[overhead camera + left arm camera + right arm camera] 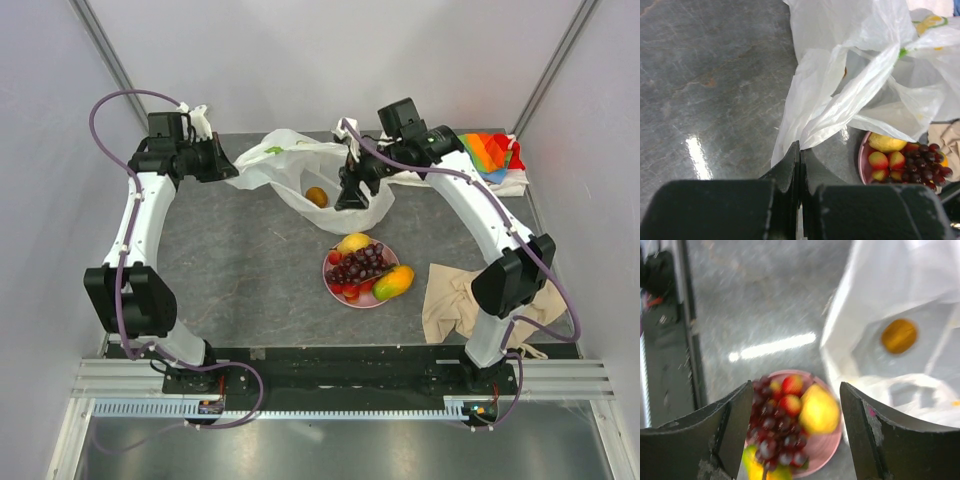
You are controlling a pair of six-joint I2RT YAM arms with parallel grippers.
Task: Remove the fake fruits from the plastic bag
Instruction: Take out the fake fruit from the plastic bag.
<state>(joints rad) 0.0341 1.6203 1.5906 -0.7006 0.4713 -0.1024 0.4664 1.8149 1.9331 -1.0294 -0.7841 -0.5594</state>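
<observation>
Beige cloth (455, 300) beside plate (326, 268), striped cloth (488, 152) right of bag (270, 165)

This was a robotics lab test cell: two white arms (140, 215) bolted to an aluminium rail (570, 378) at the edge of a grey stone-look counter (250, 270), loose purple cabling (130, 94), and bare white panels (330, 60) boxing in the workspace.

White arms (140, 215), black joints (128, 300), purple cables (92, 125)
</observation>
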